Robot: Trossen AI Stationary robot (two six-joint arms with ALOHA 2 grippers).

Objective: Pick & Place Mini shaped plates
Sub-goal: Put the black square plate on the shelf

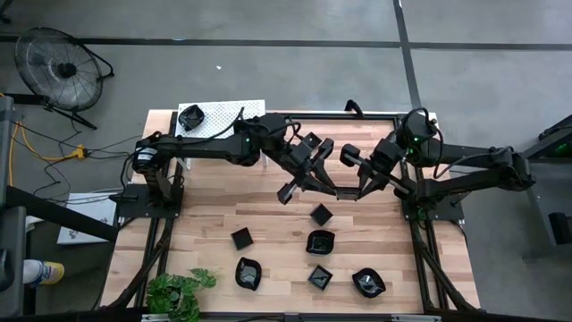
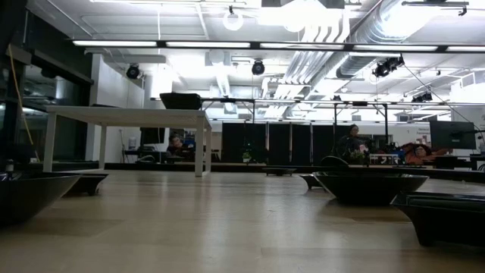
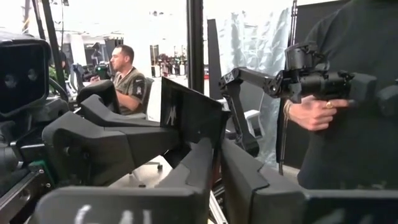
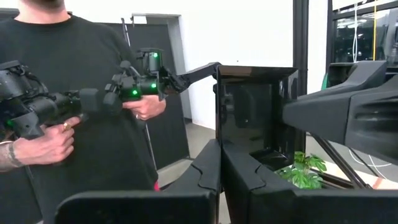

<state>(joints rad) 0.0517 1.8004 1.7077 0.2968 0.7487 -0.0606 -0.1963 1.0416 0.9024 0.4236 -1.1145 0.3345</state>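
Your two grippers [image 1: 344,186] meet mid-air, both clamped on one glossy black square dish [image 4: 255,112], six more dishes [image 1: 320,242] on wooden table [image 1: 268,224], one on white perforated shelf [image 1: 219,116].

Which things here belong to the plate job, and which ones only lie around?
Job things:
- six black mini plates on the table
- one mini plate on the white shelf
- plate held in the left gripper
- right gripper

Lying about:
- green plant
- floor fan

Glossy black mini shaped plates [image 1: 321,241] on a pale wooden table [image 1: 268,219]; white perforated metal shelf [image 1: 221,117].
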